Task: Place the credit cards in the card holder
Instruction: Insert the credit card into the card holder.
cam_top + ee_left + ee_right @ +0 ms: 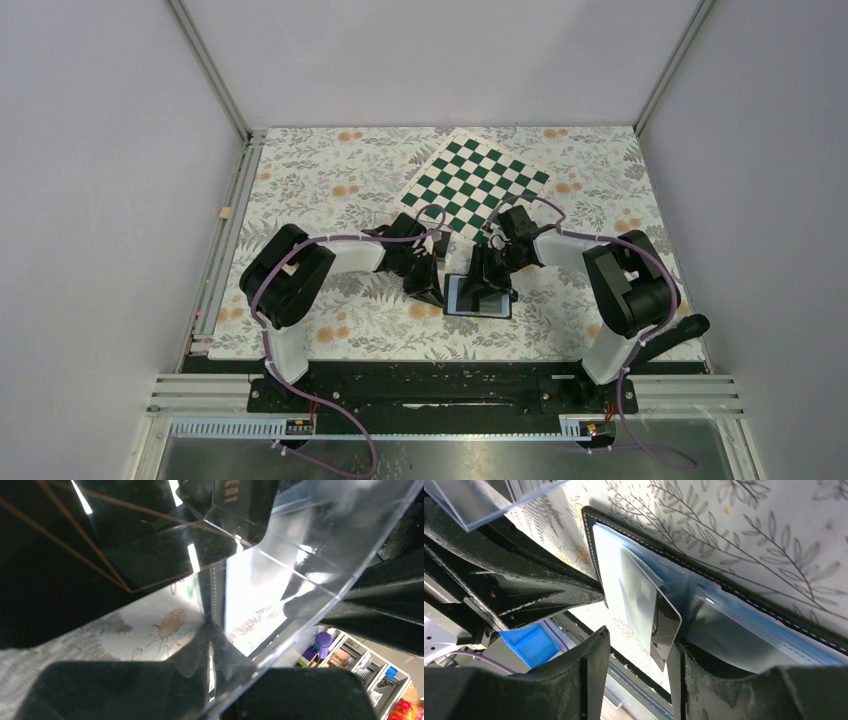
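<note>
The black card holder (478,297) lies open on the floral cloth, clear bluish sleeves up; the right wrist view shows it (744,602) close. A dark card (666,627) sits partly in a sleeve, its free end between my right gripper's fingers and against the right one (724,680). My right gripper (640,680) is open above the holder (492,272). My left gripper (428,285) is just left of the holder. In its wrist view it (217,690) is closed at the holder's left edge, behind the clear plastic box (280,570), which holds dark cards (100,530) with orange lines.
The green-and-white checkered board (478,180) lies behind the grippers at the back centre. The clear box's edge (469,500) and the left gripper's black fingers (509,590) crowd the holder's left side. Grey walls enclose the floral cloth (330,180).
</note>
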`<action>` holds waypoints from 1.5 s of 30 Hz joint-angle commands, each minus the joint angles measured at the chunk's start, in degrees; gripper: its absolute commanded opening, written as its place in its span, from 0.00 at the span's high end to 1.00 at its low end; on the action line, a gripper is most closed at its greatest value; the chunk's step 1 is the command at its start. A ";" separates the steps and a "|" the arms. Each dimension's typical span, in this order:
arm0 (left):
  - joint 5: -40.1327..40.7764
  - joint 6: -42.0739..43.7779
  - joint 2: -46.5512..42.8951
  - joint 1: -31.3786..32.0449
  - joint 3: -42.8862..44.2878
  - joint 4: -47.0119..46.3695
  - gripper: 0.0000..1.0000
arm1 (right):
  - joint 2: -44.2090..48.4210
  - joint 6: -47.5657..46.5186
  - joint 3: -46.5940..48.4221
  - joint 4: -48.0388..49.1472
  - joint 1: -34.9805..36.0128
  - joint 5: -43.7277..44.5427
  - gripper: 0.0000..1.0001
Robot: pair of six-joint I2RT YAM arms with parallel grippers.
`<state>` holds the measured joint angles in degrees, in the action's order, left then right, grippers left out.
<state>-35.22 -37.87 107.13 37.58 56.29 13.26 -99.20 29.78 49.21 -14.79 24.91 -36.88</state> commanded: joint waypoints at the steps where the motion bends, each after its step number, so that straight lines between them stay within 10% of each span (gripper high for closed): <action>1: 3.37 1.64 -0.72 0.29 2.32 1.14 0.94 | -2.35 0.84 2.94 1.87 1.60 -5.70 0.47; 17: 10.89 1.59 -6.91 -0.43 2.83 6.55 0.64 | -0.54 -6.26 8.22 -13.93 1.81 6.66 0.14; 31: 0.37 -3.97 -0.86 -0.84 1.27 -5.19 0.60 | -4.20 -4.39 8.42 -6.85 1.90 -4.57 0.56; 45: 5.49 -0.55 -5.69 -0.91 2.05 0.44 0.59 | -2.43 -6.32 9.32 -11.12 2.14 -1.48 0.17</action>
<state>-33.47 -41.23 106.04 36.84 57.47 11.49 -104.20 26.24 56.45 -20.82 26.48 -42.13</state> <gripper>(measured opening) 0.401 0.788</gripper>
